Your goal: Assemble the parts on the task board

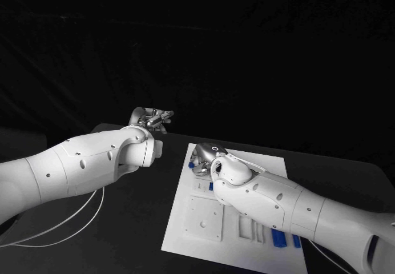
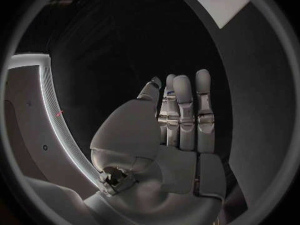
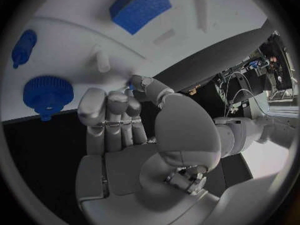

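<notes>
The table (image 1: 132, 217) carries the white task board (image 1: 247, 171), which you see lying under and beside the right hand (image 1: 212, 158) and well apart from the left hand (image 1: 153, 120). The left hand is raised beyond the board's far left corner; your left wrist view shows its fingers (image 2: 185, 110) straight, close together and grasping nothing, the thumb alongside. The right hand rests low over the far part of the board; in your right wrist view its fingers (image 3: 112, 116) are curled inward, and the thumb and one finger meet on a small blue part (image 3: 130, 89) at the fingertips. Whether that part is truly pinched or merely touched you cannot tell from these views. Just past those fingertips stands a white peg (image 3: 102, 61). Beyond it lie a blue gear (image 3: 48, 90), a blue block (image 3: 141, 6) and a blue bolt-like piece (image 3: 24, 47). Near the right forearm, two upright blue pieces (image 1: 279, 238) sit at the board's near edge.
</notes>
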Controlling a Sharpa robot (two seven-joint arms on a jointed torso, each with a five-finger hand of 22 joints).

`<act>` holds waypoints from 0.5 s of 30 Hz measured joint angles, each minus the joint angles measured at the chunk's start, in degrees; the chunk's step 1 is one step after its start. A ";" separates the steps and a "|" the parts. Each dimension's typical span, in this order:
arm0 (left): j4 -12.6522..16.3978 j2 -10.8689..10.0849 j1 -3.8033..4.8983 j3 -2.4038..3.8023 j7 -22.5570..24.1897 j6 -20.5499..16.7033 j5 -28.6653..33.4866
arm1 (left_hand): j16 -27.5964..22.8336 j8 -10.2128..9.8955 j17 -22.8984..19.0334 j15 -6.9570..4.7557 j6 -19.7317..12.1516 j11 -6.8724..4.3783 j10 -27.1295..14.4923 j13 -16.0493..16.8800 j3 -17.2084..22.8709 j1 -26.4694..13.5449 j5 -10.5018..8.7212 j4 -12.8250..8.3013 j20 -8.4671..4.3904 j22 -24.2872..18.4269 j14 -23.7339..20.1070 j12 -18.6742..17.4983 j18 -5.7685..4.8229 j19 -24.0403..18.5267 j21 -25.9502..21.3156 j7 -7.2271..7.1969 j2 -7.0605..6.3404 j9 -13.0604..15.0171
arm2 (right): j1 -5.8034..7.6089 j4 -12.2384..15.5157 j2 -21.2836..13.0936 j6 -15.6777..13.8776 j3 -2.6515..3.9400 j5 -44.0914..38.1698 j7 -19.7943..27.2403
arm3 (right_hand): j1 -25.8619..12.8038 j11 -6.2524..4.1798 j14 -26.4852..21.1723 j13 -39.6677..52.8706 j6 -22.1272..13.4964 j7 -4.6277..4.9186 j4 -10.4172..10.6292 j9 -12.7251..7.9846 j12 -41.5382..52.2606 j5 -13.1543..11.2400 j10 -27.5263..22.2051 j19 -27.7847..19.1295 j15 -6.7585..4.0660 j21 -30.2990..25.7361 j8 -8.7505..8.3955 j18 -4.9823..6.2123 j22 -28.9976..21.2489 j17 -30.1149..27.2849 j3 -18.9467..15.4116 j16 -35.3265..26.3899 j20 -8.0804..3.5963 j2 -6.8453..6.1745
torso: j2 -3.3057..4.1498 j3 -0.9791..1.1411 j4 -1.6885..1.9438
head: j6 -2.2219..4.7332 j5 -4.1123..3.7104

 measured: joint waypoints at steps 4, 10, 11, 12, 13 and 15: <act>0.01 -0.05 0.00 0.00 0.00 0.21 0.11 | 0.00 0.24 0.00 0.00 0.00 0.00 0.00 0.00 0.00 0.00 0.00 0.00 0.21 0.07 0.00 0.00 0.00 0.21 -0.22 0.00 0.00 0.00 | -0.01 -0.01 -0.27 0.01 0.00 0.01 0.02 | 0.36 0.00 0.00 -0.23 -1.59 -0.09 -0.82 -0.06 -0.23 0.91 0.00 0.00 0.00 0.00 0.00 0.00 0.00 0.00 0.27 -0.19 0.00 -0.53 | -0.01 -0.01 0.00 | -0.01 -0.01; 0.01 -0.12 0.01 0.00 -0.01 0.51 0.26 | 0.00 0.23 0.01 0.00 -0.20 0.00 -0.03 0.00 -0.16 0.00 -0.02 -0.16 0.21 0.15 0.00 0.00 0.00 0.21 -0.21 0.20 0.00 0.00 | -0.04 -0.01 -0.60 0.00 -0.01 0.01 0.07 | 0.53 -0.31 0.00 -0.43 -4.06 -0.28 -1.33 -0.13 -0.50 1.25 -0.32 0.00 0.00 0.24 0.00 0.00 0.00 0.05 -0.24 -0.21 0.00 -0.69 | -0.03 -0.01 0.00 | 0.05 -0.05; 0.01 -0.12 0.01 0.00 -0.01 0.55 0.28 | 0.00 0.24 0.07 0.00 -0.20 -0.05 -0.35 0.00 -0.16 0.00 -0.24 -0.16 0.21 0.23 0.00 0.00 0.00 0.21 -0.21 0.20 0.00 0.00 | -0.05 -0.01 -0.65 -0.01 -0.01 0.01 0.07 | 0.67 -0.47 0.00 -0.48 -4.96 -0.40 -1.48 -0.20 -0.50 1.47 -0.44 0.00 0.00 0.25 0.00 0.00 0.00 0.08 -0.40 -0.21 0.00 -0.83 | -0.03 -0.01 0.00 | 0.07 -0.05; 0.01 -0.12 0.01 0.00 -0.01 0.59 0.30 | 0.00 0.23 0.07 0.00 -0.20 0.00 -0.41 0.00 -0.16 0.00 -0.24 -0.16 0.21 0.23 0.00 0.00 0.00 0.21 -0.22 0.20 0.00 0.00 | -0.06 0.00 -0.69 -0.02 -0.01 0.01 0.08 | 0.67 -0.59 0.00 -0.48 -5.43 -0.51 -1.60 -0.20 -0.50 1.47 -0.43 -0.08 0.00 0.25 0.00 0.00 0.00 0.12 -0.52 -0.21 -0.08 -0.83 | -0.03 -0.01 0.00 | 0.07 -0.05; 0.01 -0.13 0.01 0.00 -0.02 0.64 0.32 | 0.00 0.23 0.07 0.00 -0.20 0.00 -0.41 0.00 -0.16 0.00 -0.24 -0.16 0.21 0.22 0.00 0.00 0.00 0.21 -0.22 0.20 0.00 0.00 | -0.07 0.01 -0.75 -0.03 -0.01 0.01 0.10 | 0.67 -0.75 0.00 -0.49 -5.83 -0.54 -1.70 -0.20 -0.50 1.54 -0.27 -0.21 0.00 0.25 0.00 0.00 0.00 0.16 -0.62 -0.21 -0.20 -0.83 | -0.02 -0.01 0.00 | 0.07 -0.06; 0.01 -0.14 0.01 0.00 -0.02 0.74 0.36 | 0.00 0.23 0.07 0.00 -0.20 0.00 -0.41 0.00 -0.16 0.00 -0.24 -0.16 0.21 0.26 0.00 0.00 0.00 0.21 -0.31 0.20 0.00 0.01 | -0.09 0.11 -0.89 -0.12 -0.01 0.02 0.13 | 1.03 -0.87 0.00 -0.49 -6.85 -0.52 -1.76 -0.26 -0.72 1.70 -0.19 -0.22 0.00 0.25 -0.12 -0.01 0.00 0.20 -1.69 -0.45 -0.20 -1.19 | -0.01 -0.01 0.00 | 0.07 -0.06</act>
